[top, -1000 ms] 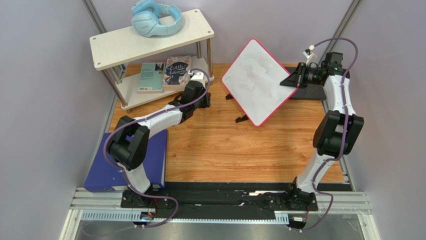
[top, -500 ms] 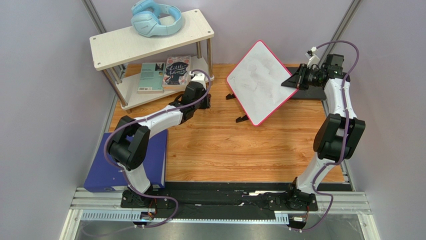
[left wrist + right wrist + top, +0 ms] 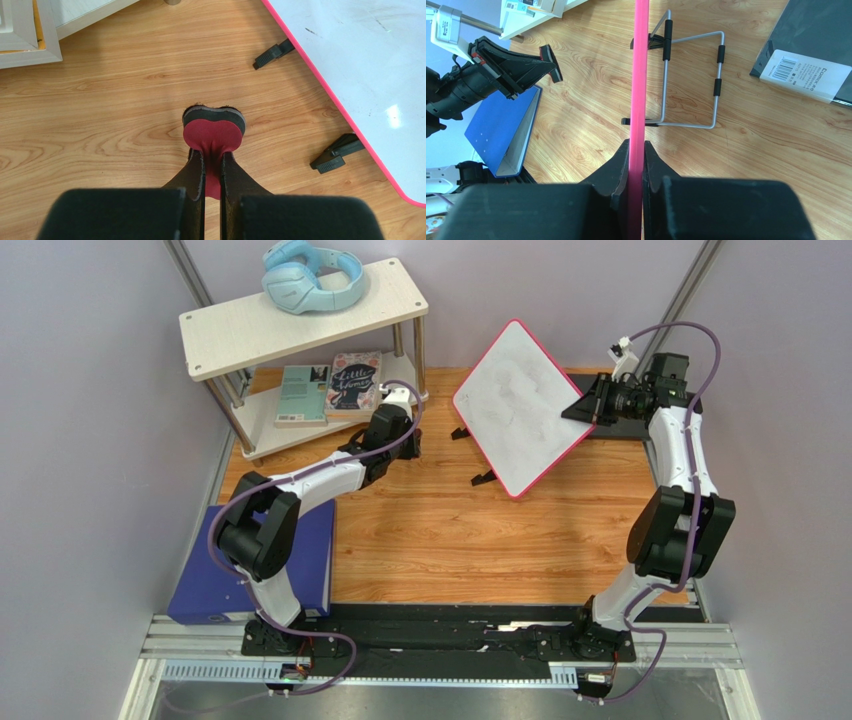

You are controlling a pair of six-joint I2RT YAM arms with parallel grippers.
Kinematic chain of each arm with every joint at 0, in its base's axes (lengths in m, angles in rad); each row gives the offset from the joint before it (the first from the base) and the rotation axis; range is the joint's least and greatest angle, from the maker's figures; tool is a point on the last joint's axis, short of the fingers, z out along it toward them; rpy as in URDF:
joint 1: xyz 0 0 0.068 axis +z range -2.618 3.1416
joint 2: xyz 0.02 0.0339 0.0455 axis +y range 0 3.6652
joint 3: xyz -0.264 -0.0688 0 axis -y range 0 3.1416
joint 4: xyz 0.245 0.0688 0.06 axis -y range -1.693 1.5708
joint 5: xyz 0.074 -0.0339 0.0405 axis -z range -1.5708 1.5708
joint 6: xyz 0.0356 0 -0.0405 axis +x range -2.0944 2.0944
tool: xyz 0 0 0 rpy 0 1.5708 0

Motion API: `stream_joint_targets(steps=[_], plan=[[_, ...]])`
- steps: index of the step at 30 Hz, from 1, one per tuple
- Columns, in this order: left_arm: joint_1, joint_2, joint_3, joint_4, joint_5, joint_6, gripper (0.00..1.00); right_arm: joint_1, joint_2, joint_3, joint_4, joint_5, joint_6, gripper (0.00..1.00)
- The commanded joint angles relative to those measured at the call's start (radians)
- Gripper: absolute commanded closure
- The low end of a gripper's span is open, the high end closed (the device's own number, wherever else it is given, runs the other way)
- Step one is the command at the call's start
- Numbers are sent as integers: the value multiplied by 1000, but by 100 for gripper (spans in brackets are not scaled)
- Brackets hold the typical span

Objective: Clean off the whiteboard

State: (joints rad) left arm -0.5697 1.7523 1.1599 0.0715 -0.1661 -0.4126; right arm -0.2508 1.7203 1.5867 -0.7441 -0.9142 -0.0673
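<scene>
Right tool [image 3: 636, 150]: jaws pinched flat on the red-pink rim of the whiteboard [image 3: 520, 405], near its 3 o'clock corner. Left tool [image 3: 212, 162]: closed on a small eraser [image 3: 213, 131] with a black felt face and red backing. It hangs over the bare table [image 3: 430, 530], at 9 o'clock from the board and apart from it.

Board sits at 1 o'clock on the table, tilted up on a wire stand [image 3: 691, 80] with black feet [image 3: 272, 50]. Face faintly smudged; no clear writing made out.

Handling, judged:
- Thin, stiff, light panel. The glossy face is likely slippery, so the rim is the place to hold.
- Propped on thin wire, it would probably skid or tip under wiping pressure unless steadied.
- A pinch near one corner may let it pivot.

Around:
- Two-tier shelf [image 3: 230, 335] at 11 o'clock, books [image 3: 345, 380] beneath, blue headphones [image 3: 305, 278] on top.
- Blue binder [image 3: 200, 590] at 8 o'clock.
- Black folder [image 3: 821, 25] with a barcode label under the right tool, at 2 o'clock.
- Nothing lies between eraser and board. The feet jut out below its near edge.
</scene>
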Motion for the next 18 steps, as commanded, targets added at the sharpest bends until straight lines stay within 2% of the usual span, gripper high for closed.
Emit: stream_joint_targets(steps=[1,8,18], plan=[[-6,-4,-11,31,-4,17,100,48,-27,-53,-38,14,-78,100],[-6,-1,-19,39,-1,14,100,77,-21,-85,-28,9,-63,100],[-6,-2,-29,39,-1,21,100,108,45,2,-31,41,55,100]])
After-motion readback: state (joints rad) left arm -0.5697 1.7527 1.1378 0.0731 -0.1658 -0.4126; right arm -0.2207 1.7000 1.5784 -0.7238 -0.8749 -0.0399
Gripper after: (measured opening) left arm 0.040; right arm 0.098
